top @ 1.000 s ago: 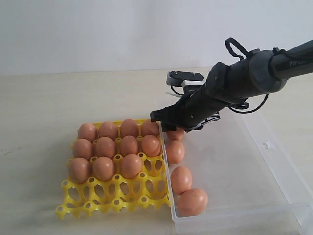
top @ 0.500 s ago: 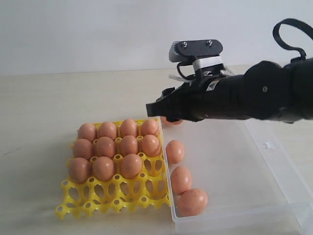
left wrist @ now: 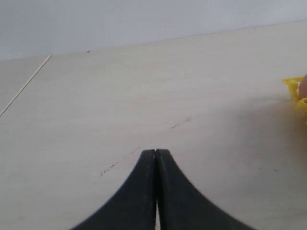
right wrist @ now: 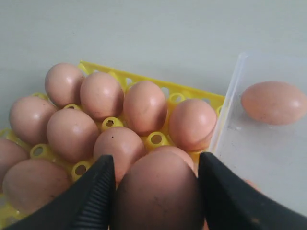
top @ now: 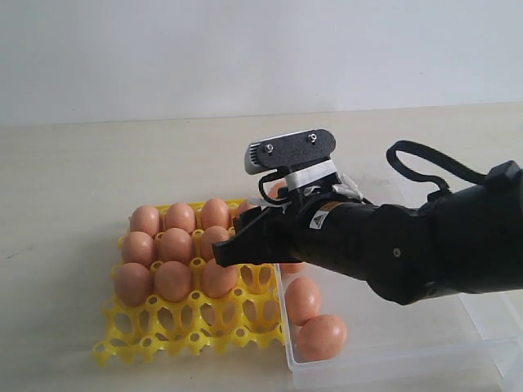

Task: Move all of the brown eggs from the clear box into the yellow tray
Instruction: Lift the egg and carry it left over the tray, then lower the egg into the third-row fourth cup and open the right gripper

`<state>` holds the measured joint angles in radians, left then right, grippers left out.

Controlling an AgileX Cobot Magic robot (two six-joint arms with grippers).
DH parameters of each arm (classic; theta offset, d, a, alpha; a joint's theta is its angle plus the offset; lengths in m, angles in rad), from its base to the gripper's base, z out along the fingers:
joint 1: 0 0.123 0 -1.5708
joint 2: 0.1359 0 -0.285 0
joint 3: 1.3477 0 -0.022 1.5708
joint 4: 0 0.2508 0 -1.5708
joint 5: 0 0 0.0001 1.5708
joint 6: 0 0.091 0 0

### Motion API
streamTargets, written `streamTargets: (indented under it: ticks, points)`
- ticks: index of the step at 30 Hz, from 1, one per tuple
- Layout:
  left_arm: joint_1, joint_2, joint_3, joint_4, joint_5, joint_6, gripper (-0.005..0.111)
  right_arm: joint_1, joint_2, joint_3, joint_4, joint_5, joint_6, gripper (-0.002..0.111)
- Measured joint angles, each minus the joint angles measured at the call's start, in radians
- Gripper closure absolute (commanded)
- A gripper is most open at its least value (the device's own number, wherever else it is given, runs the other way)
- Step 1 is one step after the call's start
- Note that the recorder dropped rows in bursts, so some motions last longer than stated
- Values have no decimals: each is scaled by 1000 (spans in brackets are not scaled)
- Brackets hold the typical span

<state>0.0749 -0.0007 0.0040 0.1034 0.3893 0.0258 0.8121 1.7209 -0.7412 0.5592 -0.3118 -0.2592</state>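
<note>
My right gripper [right wrist: 156, 162] is shut on a brown egg [right wrist: 158, 191], one finger on each side of it. In the exterior view this gripper [top: 234, 249] hovers over the right side of the yellow tray [top: 163, 327], and the arm hides the held egg. Several brown eggs [top: 173, 278] fill the tray's back and middle cups. Two more eggs [top: 321, 336] lie in the near left corner of the clear box [top: 392, 359], and another egg [right wrist: 273, 101] shows in the box in the right wrist view. My left gripper [left wrist: 156, 152] is shut and empty over bare table.
The tray's front row of cups [top: 196, 339] stands open. The box's left wall [right wrist: 225, 110] runs right beside the tray's right edge. A corner of the tray [left wrist: 292, 86] shows at the edge of the left wrist view.
My right gripper has lifted an egg from the far left of the box and carried it left and nearer, over the tray's right side.
</note>
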Motion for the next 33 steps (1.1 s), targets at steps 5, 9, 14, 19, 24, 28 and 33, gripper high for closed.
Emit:
streamTargets:
  ticks: [5, 9, 14, 19, 24, 28, 33]
  points:
    - [0, 0, 0, 0, 0, 0, 107, 1, 17, 0, -4, -35, 0, 108]
    - [0, 0, 0, 0, 0, 0, 107, 6, 18, -4, -6, -37, 2, 108]
    - [0, 0, 0, 0, 0, 0, 107, 28, 24, -4, -9, -37, 2, 108]
    - [0, 0, 0, 0, 0, 0, 107, 30, 40, -4, -9, -37, 2, 108]
    - [0, 0, 0, 0, 0, 0, 107, 30, 54, -4, -11, -30, 2, 108]
    - [0, 0, 0, 0, 0, 0, 107, 30, 58, -4, -13, -24, 2, 108]
    - [0, 0, 0, 0, 0, 0, 107, 30, 58, -4, -23, -23, 2, 108]
